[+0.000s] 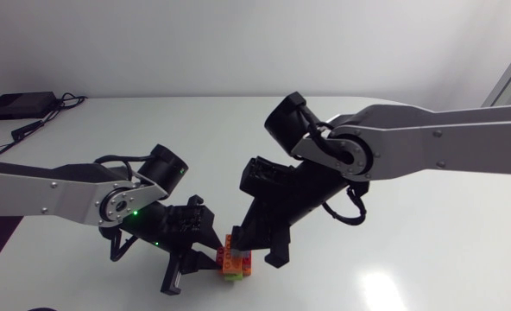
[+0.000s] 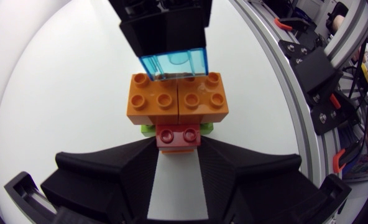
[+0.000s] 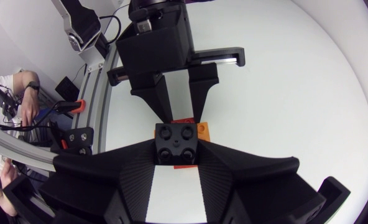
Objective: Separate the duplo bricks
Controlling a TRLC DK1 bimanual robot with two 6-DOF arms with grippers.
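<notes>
A small stack of duplo bricks point(image 1: 235, 262) stands near the table's front edge, between my two grippers. In the left wrist view my left gripper point(image 2: 178, 147) is shut on the red brick point(image 2: 178, 135) at the stack's near side. Behind it sit the orange bricks point(image 2: 176, 99), with a green brick point(image 2: 148, 129) peeking out below. A translucent blue brick point(image 2: 173, 65) sits on the orange ones, under a black brick held from the far side by my right gripper point(image 2: 165, 28). In the right wrist view my right gripper point(image 3: 178, 157) is shut on the black brick point(image 3: 178, 143).
A black box point(image 1: 18, 105) with cables lies at the table's far left corner. The white table point(image 1: 411, 250) stretches bare to the right of the stack. Both arms meet low over the front middle.
</notes>
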